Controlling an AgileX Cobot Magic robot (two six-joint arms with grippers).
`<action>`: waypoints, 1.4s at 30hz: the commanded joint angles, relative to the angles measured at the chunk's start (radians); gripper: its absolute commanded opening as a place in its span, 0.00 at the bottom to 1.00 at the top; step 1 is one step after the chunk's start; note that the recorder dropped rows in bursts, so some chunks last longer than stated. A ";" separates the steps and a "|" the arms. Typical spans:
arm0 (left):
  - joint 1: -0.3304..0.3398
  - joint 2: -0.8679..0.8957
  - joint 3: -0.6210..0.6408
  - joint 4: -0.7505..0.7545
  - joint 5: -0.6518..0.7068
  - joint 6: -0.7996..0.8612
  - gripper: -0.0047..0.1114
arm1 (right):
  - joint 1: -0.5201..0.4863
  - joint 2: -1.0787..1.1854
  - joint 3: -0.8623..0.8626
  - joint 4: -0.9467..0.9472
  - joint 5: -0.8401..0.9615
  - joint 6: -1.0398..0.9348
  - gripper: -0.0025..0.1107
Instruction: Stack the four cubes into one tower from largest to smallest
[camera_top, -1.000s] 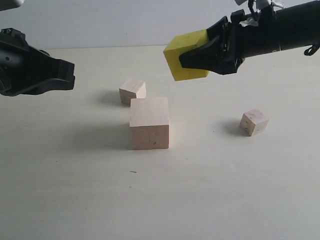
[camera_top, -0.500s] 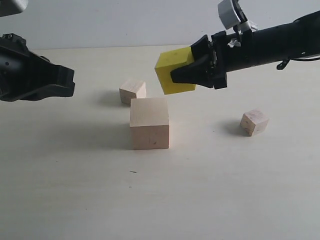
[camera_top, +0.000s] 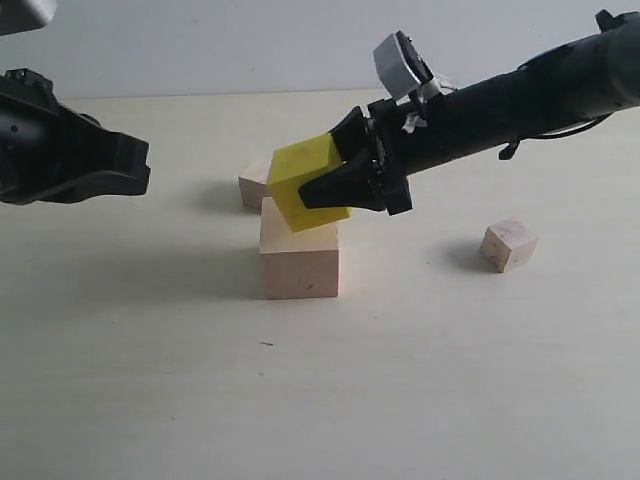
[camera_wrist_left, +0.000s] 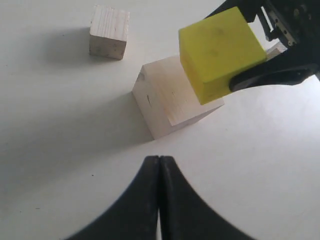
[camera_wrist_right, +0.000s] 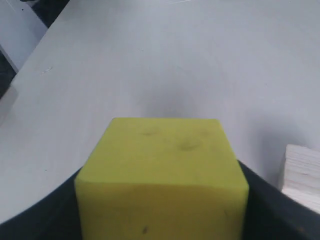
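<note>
My right gripper (camera_top: 322, 178) is shut on the bright yellow cube (camera_top: 303, 183), which it holds tilted just over the top of the large pale wood cube (camera_top: 299, 264). I cannot tell whether the two touch. In the left wrist view the yellow cube (camera_wrist_left: 220, 49) overlaps the large cube (camera_wrist_left: 165, 105) at one side. One small pale wood cube (camera_top: 254, 181) sits behind the large one, partly hidden. The other small cube (camera_top: 508, 245) lies off to the right. My left gripper (camera_top: 138, 160) hangs at the left, shut and empty (camera_wrist_left: 159, 160).
Everything rests on a plain pale tabletop (camera_top: 150, 380). The right arm (camera_top: 520, 95) stretches in from the upper right. In the right wrist view the yellow cube (camera_wrist_right: 165, 165) fills the foreground, and a pale wood cube's corner (camera_wrist_right: 303, 172) shows at the edge.
The right gripper has carried the yellow cube leftward and down, from above the table's back to just over the large cube. The left gripper has stayed put.
</note>
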 joint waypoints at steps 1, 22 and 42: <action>0.004 -0.006 0.006 -0.003 -0.001 0.013 0.04 | 0.005 0.000 -0.007 0.033 0.019 -0.023 0.02; 0.004 -0.006 0.006 0.000 0.028 0.029 0.04 | 0.018 0.093 -0.077 0.072 0.019 -0.023 0.02; 0.004 -0.006 0.006 0.001 0.055 0.030 0.04 | 0.074 0.093 -0.107 -0.003 0.019 -0.023 0.02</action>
